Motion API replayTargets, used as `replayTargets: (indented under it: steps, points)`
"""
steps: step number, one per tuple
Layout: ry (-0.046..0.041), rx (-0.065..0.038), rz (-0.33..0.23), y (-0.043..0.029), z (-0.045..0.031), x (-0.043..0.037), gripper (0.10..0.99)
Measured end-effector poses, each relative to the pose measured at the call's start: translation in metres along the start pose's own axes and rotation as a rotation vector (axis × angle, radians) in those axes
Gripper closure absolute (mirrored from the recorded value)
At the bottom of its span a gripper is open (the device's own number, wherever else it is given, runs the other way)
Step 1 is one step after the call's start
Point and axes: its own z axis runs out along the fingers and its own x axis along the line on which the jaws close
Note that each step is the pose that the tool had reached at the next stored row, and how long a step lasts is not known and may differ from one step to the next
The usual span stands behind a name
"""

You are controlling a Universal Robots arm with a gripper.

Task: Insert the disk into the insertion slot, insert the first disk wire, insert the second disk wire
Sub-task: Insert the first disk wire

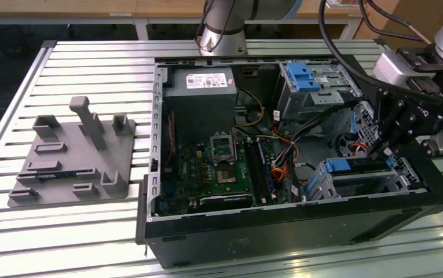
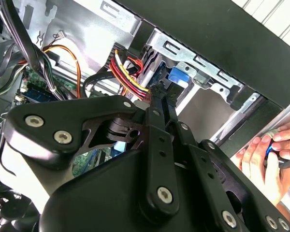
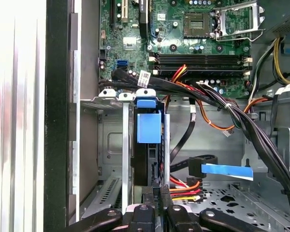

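In the exterior view, the gripper (image 1: pixel 382 155) reaches down into an open computer case (image 1: pixel 283 231), at the corner on the exterior view's right. Its tips are right at the insertion slot (image 1: pixel 372 184), where the disk (image 1: pixel 337 166) shows its blue end. A grey power supply (image 1: pixel 202 92) carries a white printed label. A taller bay (image 1: pixel 318 87) has a blue latch (image 1: pixel 304 75). The case lies on a worktop (image 1: pixel 90 52) of pale metal slats. A grey plastic fixture (image 1: pixel 74 156) lies towards the exterior view's left, well apart from the case. Tan wooden furniture stands behind.

In the second wrist view, the gripper (image 2: pixel 160 91) has its black fingers (image 2: pixel 157 108) drawn close together. The tips are just beside a bundle of red and yellow wires (image 2: pixel 128 75) and the slot's silver frame (image 2: pixel 203 67). Whether a plug is pinched between them cannot be told. A person's hand (image 2: pixel 268 150) is outside the case wall.

In the first wrist view, the disk (image 3: pixel 149 128) stands edge-on inside the slot (image 3: pixel 111 145), blue carrier outermost. The gripper (image 3: pixel 157 192) is just beside the disk's edge, its fingers nearly touching. Red, yellow and orange wires (image 3: pixel 186 186) end beside the tips. A black cable (image 3: pixel 130 77) bears a small white tag.
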Motion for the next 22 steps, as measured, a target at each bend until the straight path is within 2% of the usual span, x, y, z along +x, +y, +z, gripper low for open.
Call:
replayTargets:
  steps: [22]
  points:
    - [0.0006,0.000,-0.001,-0.0002,0.0090,0.0000,0.922]
